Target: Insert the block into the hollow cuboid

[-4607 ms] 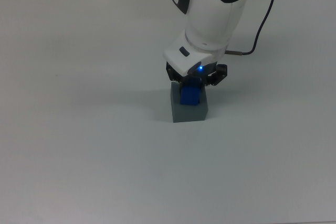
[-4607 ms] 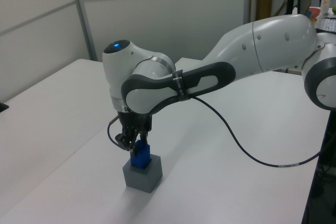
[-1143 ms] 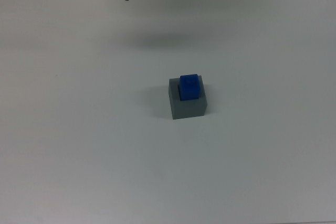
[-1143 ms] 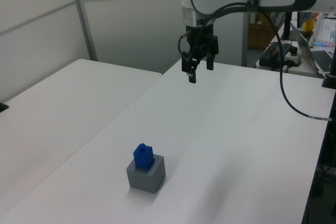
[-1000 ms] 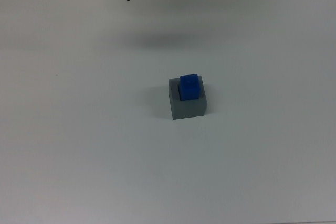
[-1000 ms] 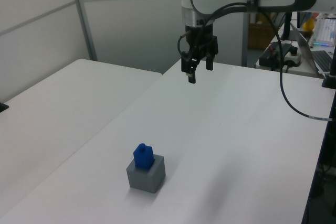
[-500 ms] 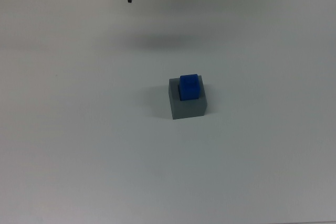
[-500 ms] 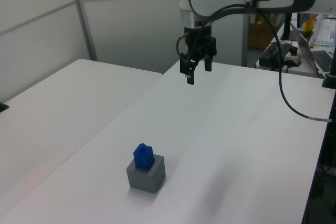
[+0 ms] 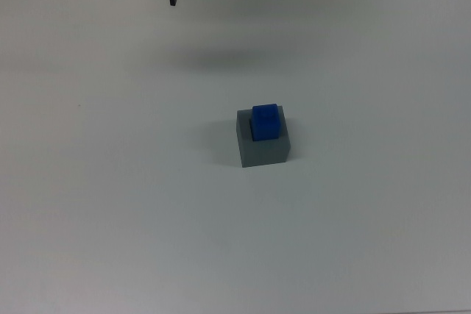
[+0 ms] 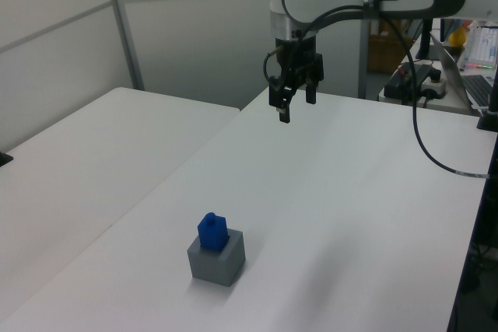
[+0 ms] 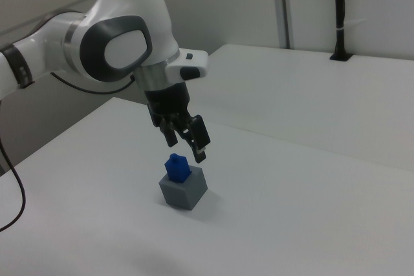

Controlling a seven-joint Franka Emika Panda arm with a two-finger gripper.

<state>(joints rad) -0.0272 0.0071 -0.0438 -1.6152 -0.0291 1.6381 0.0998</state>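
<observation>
The block [image 9: 265, 122] stands upright in the recess of the hollow cuboid [image 9: 263, 148], its blue upper part sticking out above the grey rim; how deep it sits is hard to judge. The hollow cuboid rests on the white bench [image 9: 353, 211], near the middle in the top view. The gripper [image 10: 289, 105] hangs high above the bench, well apart from both, jaws apart and holding nothing.
</observation>
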